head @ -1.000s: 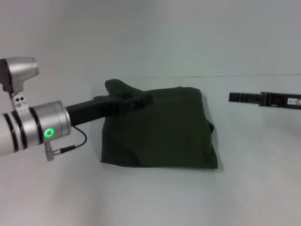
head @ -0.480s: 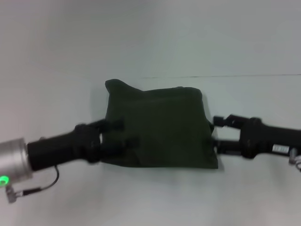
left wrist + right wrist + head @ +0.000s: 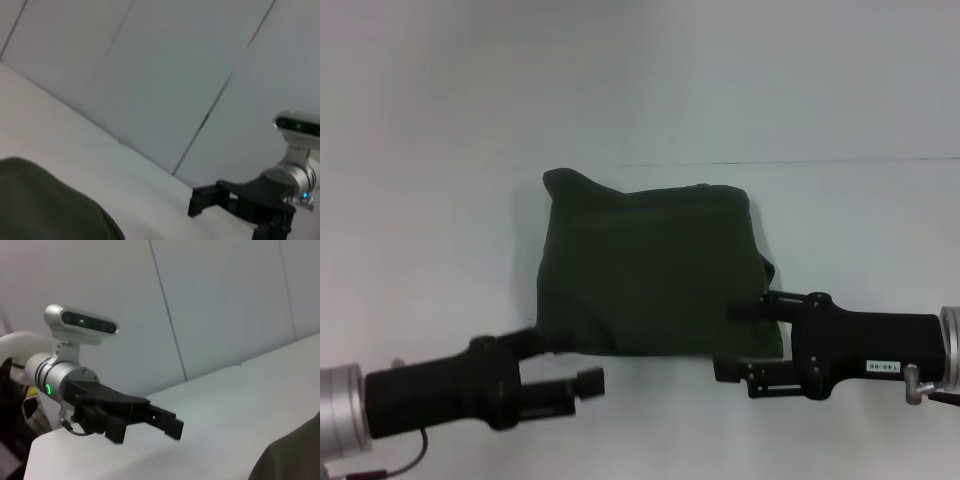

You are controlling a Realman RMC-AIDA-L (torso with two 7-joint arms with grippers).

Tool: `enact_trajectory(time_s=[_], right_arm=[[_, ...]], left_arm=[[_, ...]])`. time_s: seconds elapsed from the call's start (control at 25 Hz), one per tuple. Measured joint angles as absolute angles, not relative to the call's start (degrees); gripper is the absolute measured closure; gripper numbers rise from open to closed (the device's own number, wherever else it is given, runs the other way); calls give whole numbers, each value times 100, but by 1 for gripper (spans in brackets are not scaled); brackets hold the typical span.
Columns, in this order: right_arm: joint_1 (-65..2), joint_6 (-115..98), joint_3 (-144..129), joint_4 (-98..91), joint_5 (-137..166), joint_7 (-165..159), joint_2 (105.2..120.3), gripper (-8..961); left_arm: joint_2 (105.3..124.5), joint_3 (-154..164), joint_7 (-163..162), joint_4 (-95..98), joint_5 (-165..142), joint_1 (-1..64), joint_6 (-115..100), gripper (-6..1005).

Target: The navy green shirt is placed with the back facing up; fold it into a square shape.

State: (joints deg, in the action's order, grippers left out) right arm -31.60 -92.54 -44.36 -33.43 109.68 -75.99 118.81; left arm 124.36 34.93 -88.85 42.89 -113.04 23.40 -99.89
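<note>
White counter [image 3: 440,250] bare all round folded navy green shirt [image 3: 655,270]. Left tool [image 3: 570,365] wide at near-left corner; right tool [image 3: 740,340] wide, straddling near-right edge.

Shirt [image 3: 655,275] apparently between both grippers

No readable text (right arm [image 3: 880,357] label illegible).

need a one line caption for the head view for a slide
Folded navy green shirt lies on the white table; left claw and right claw, both open, flank its near corners.
</note>
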Motion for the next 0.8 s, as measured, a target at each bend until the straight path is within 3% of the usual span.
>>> enact_trajectory(time_s=[0.8], right_arm=[[-3234,-9240,-4506,-3359,11373,-7700,11829,72]], left_arm=[[12427,3537,-8899,4209,-11601,2443,-9999,116]])
